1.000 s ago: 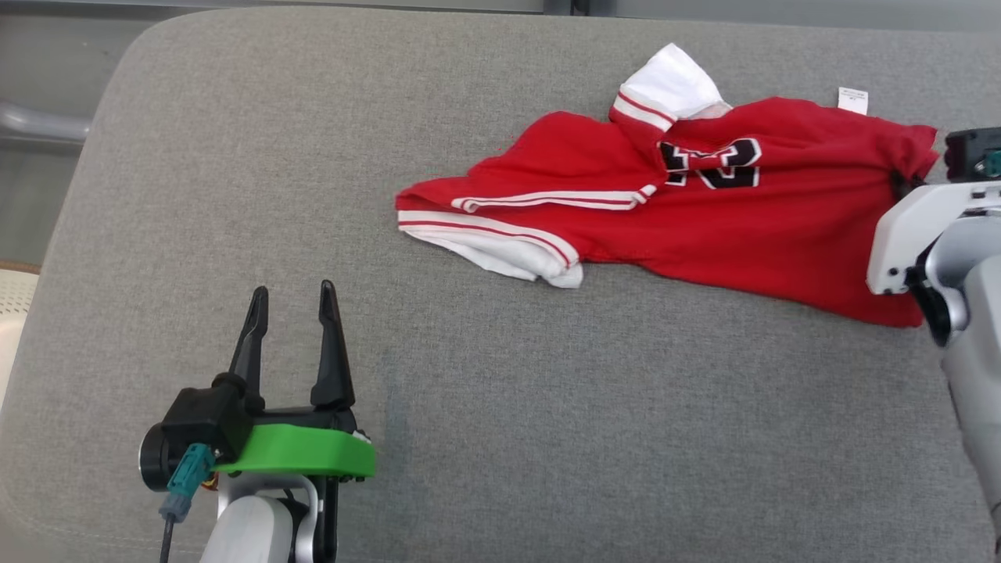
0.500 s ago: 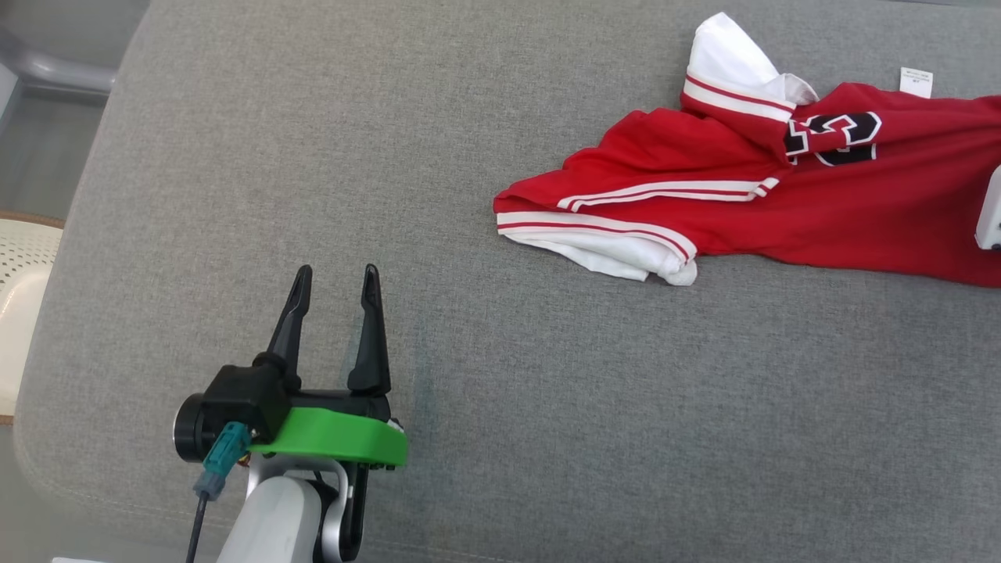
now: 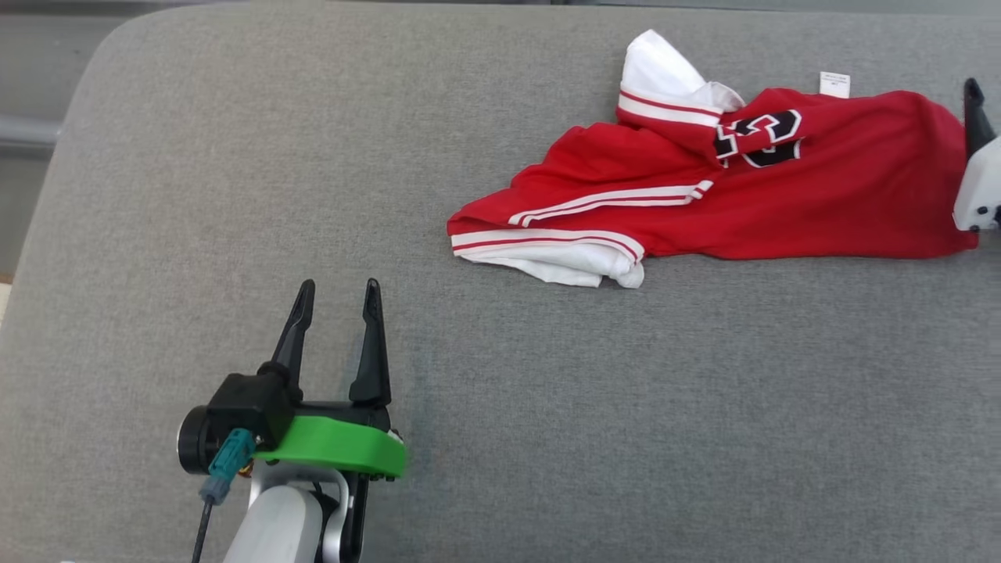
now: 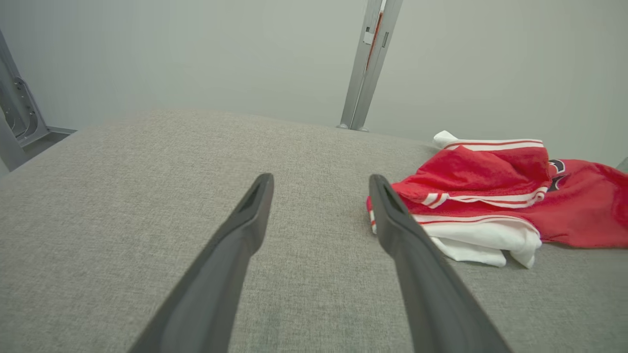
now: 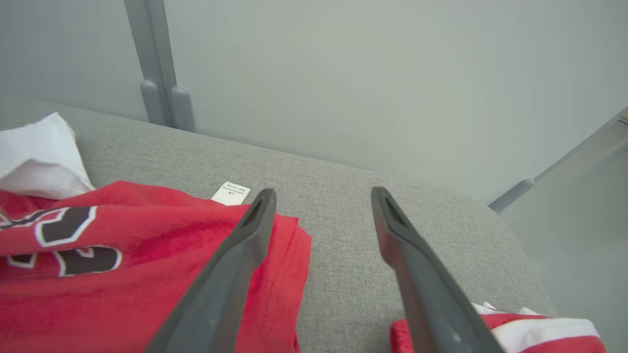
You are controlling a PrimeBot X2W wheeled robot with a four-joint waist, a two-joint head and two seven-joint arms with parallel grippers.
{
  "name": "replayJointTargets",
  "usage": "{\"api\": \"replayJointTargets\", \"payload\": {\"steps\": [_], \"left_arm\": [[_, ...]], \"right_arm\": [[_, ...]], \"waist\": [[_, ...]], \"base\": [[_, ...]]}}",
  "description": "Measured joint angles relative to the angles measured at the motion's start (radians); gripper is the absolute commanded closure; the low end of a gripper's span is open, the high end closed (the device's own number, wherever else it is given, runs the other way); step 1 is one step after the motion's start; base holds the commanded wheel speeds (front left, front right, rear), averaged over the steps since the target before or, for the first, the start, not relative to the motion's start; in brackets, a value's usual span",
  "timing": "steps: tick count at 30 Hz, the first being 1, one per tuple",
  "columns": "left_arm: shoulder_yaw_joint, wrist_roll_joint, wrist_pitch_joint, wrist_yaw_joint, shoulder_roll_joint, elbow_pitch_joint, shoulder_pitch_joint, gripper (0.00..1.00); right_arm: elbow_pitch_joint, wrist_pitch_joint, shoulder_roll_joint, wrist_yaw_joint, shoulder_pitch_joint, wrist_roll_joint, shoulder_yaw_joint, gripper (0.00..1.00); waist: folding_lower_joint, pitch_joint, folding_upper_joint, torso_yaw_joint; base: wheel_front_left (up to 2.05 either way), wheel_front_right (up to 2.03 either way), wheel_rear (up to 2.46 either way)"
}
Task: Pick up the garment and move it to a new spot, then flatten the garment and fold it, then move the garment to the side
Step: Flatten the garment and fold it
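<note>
The garment (image 3: pixel 751 188) is a red jersey with white striped sleeves and black numbers, lying crumpled on the far right of the grey padded surface (image 3: pixel 547 391). My right gripper (image 5: pixel 323 192) stands open over the garment's (image 5: pixel 122 264) right edge, its left finger above the red cloth and nothing between the jaws. In the head view one of its dark fingers (image 3: pixel 974 117) pokes up at the right edge. My left gripper (image 3: pixel 339 284) is open at the near left, well clear of the garment (image 4: pixel 490 196), its own wrist view showing the left gripper (image 4: pixel 321 180) empty.
A white care label (image 3: pixel 834 84) sticks out from the garment's far edge. A red and white bit of cloth (image 5: pixel 515 328) lies under my right finger. Behind the surface a grey post (image 4: pixel 365 63) stands against a pale wall. The surface's rounded corner (image 3: pixel 117 47) is far left.
My right gripper has opened and let go of the garment's right edge, which now lies flat. The head camera has shifted; the left gripper has moved a little.
</note>
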Motion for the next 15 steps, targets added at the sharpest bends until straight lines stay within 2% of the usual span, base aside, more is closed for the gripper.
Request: {"api": "replayJointTargets", "payload": {"steps": [8,15], "left_arm": [[-0.082,-0.017,0.003,-0.027,0.000,0.084,0.025,0.00],[-0.199,-0.019,0.040,-0.062,-0.001,0.213,-0.022,0.00]], "right_arm": [[-0.200,-0.114,0.046,0.000,0.161,0.133,0.089,0.00],[-0.408,-0.151,0.132,0.000,0.397,0.146,0.024,0.00]], "waist": [[0.0000,-0.060,0.0000,-0.085],[0.0000,-0.098,0.0000,-0.158]], "base": [[0.00,0.00,0.00],[0.00,0.00,0.00]]}}
